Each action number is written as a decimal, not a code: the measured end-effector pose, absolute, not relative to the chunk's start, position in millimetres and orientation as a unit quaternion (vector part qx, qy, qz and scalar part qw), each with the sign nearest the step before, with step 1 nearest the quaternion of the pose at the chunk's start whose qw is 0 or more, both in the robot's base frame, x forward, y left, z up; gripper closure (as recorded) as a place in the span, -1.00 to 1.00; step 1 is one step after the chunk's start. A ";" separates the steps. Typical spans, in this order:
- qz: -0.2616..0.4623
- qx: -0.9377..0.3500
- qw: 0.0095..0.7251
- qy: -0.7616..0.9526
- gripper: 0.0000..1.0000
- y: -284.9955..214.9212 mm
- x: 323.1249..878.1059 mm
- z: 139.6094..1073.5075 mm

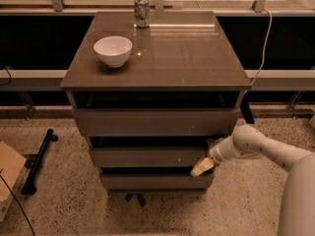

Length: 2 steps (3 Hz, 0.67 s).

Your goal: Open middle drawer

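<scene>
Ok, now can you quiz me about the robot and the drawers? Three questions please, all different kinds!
1. Fill the gap: on the cabinet top, a white bowl sits on the left side and a ___ stands at the back edge.
2. Pick one. The gripper is:
A) over the bowl
B) by the right end of the middle drawer, at its front
C) resting on the cabinet top
3. True or false: the middle drawer is pulled all the way out.

Key: 1 can; 2 B; 3 false.
</scene>
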<state>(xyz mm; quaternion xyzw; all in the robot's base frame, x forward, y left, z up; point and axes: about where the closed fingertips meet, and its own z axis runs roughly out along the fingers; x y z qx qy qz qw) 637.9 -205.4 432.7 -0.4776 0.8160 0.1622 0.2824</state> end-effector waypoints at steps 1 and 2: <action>0.185 -0.475 0.271 0.817 -1.00 -197.2 645.4 412.2; 0.185 -0.475 0.271 0.817 -0.65 -197.2 645.4 416.4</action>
